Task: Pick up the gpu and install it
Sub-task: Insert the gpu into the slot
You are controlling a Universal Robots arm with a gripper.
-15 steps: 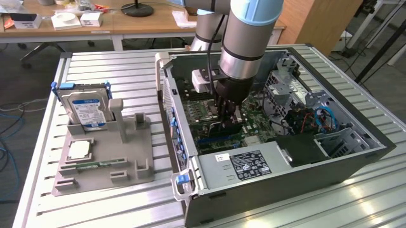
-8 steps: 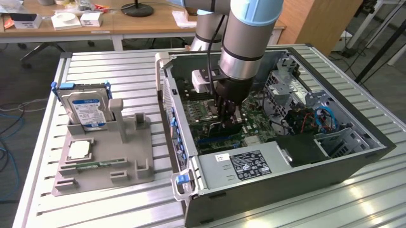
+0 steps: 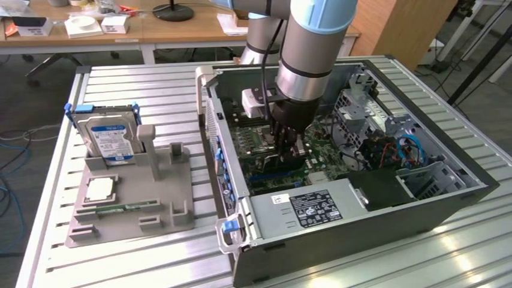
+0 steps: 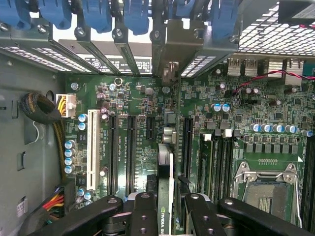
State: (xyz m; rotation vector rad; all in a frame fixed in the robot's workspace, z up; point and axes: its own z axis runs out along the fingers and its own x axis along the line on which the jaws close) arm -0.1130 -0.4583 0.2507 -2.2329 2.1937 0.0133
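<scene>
My gripper (image 3: 288, 144) is down inside the open computer case (image 3: 240, 240), over the green motherboard (image 4: 236, 132). In the wrist view the gripper (image 4: 166, 216) is shut on the gpu (image 4: 166, 164), a thin card seen edge-on between the black fingers (image 4: 142, 214). The card stands on edge along the motherboard between the black expansion slots (image 4: 130, 152), and its silvery end (image 4: 170, 73) reaches the rear slot openings. Whether the card's edge sits in a slot cannot be told. In the exterior view the gpu (image 3: 282, 163) shows as a dark strip below the fingers.
A grey parts tray (image 3: 160, 219) on the slatted table (image 3: 152, 90), at the exterior view's left, holds a blue-labelled hard drive (image 3: 110, 138), a processor (image 3: 100, 189) and a green memory stick (image 3: 120, 209). Inside the case are the power supply (image 3: 316, 207), blue cables (image 3: 408, 150) and the CPU socket (image 4: 268, 189).
</scene>
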